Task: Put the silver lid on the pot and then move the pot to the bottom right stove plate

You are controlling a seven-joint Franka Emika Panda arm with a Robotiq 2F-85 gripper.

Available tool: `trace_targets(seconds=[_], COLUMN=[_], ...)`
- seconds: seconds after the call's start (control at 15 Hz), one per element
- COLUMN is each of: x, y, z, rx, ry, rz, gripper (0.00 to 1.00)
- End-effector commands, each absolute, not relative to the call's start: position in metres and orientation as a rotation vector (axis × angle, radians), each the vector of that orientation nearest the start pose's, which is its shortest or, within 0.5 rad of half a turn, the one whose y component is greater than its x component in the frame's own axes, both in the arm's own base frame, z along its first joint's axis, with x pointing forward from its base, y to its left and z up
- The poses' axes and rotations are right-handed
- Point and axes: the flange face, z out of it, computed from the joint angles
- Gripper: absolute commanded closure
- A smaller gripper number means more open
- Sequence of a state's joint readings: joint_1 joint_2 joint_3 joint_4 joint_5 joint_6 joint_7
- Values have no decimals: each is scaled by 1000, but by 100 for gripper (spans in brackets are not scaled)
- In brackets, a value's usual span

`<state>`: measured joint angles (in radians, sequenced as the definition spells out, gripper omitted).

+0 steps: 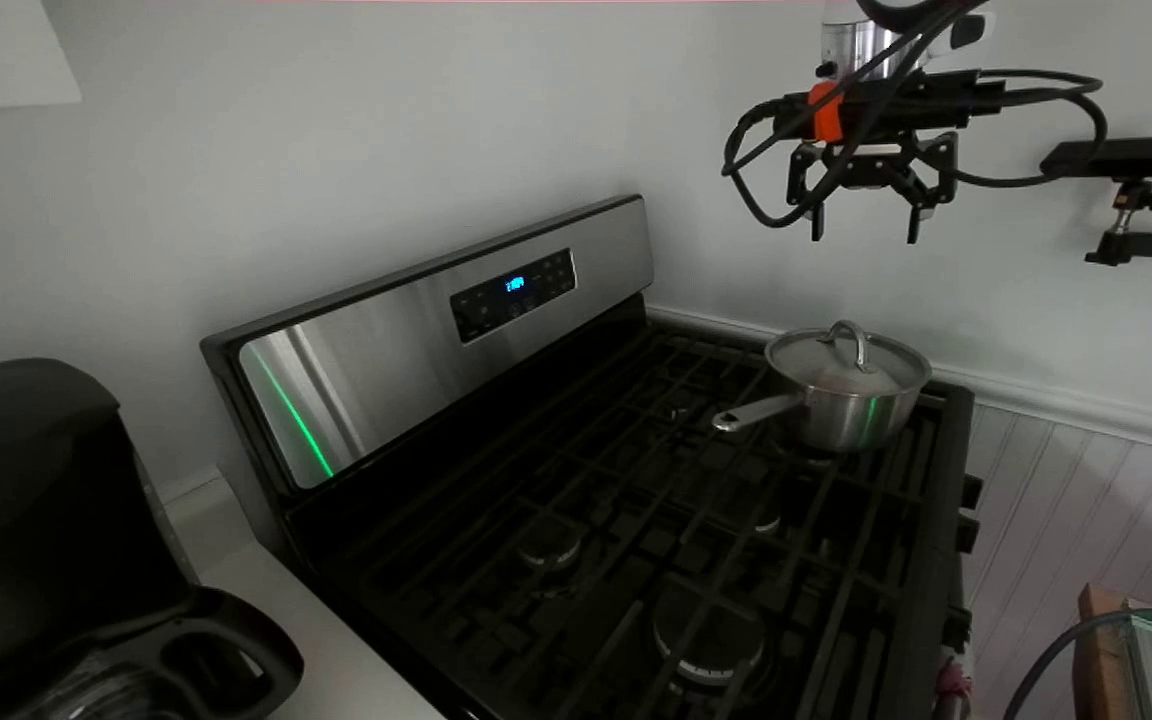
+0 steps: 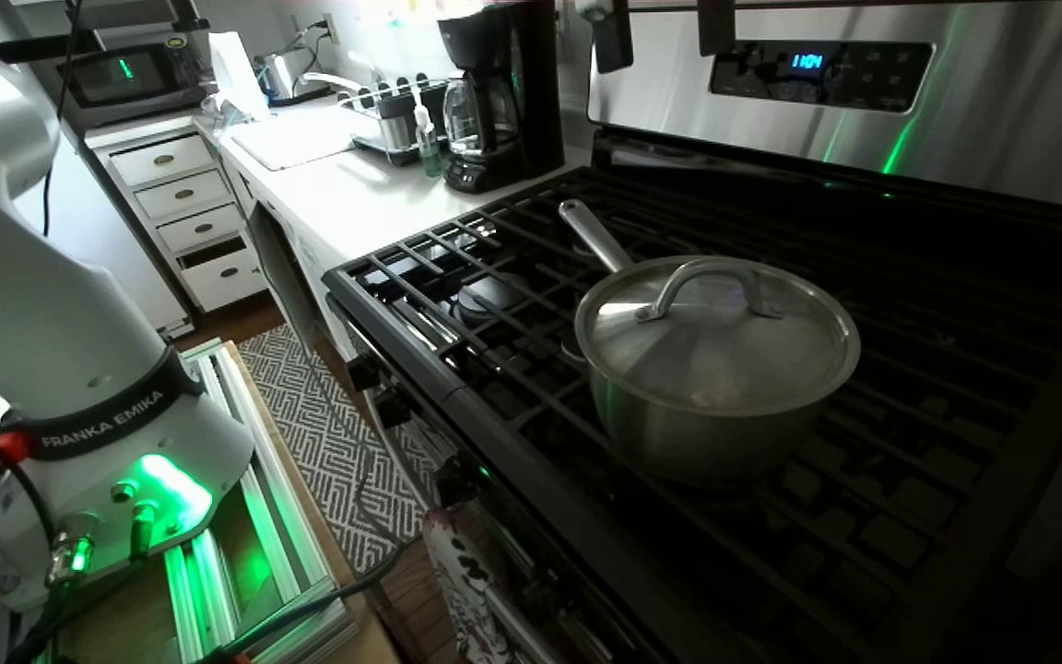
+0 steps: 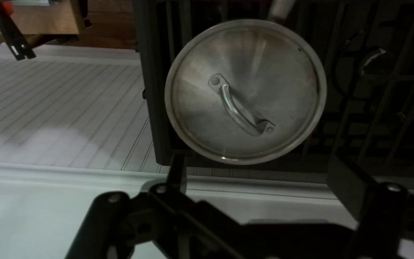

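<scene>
Hangs against the pale wall (image 1: 536, 100) with both fingers (image 1: 913, 224) spread wide and pointing down, above and well apart from the pot (image 1: 851, 420). In an exterior view, shows only at the top edge, before the steel back panel (image 2: 1029, 101); in the wrist view, reaches in from the bottom, with one finger toward each side, short of the silver lid (image 3: 243, 54). Has that lid already set on the pot, seated across the top in both exterior views and topped by an arched loop (image 3: 236, 112) fastened at two ends. Stands upright on the black grated surface (image 1: 636, 480) of the stove (image 2: 494, 452), near the corner by the wall and close to the front edge with the knobs (image 2: 393, 406), with the bottom right stove plate hidden underneath or too dark to make out. Points the long handle (image 2: 594, 235) away from the wall, toward the side of the coffee maker (image 2: 536, 101). Farther along, has other burners (image 1: 708, 635) in sight. On the panel, glows blue with digits in a dark display (image 2: 806, 63). Beside the stove, bears FRANKA EMIKA lettering on a black band (image 2: 116, 420) round the white arm (image 2: 70, 304), with green light on the base (image 2: 208, 452) below.
</scene>
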<state>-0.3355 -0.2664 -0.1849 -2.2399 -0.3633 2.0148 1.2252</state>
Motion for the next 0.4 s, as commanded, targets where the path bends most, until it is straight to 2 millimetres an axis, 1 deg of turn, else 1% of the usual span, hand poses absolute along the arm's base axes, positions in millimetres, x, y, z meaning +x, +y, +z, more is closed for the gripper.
trace_targets(seconds=[0.0,0.33], x=[401,403], y=[-258,-255], z=[483,484], rx=[-2396,-2438], ry=[2401,2366], rz=[-216,-203], gripper=[0,0])
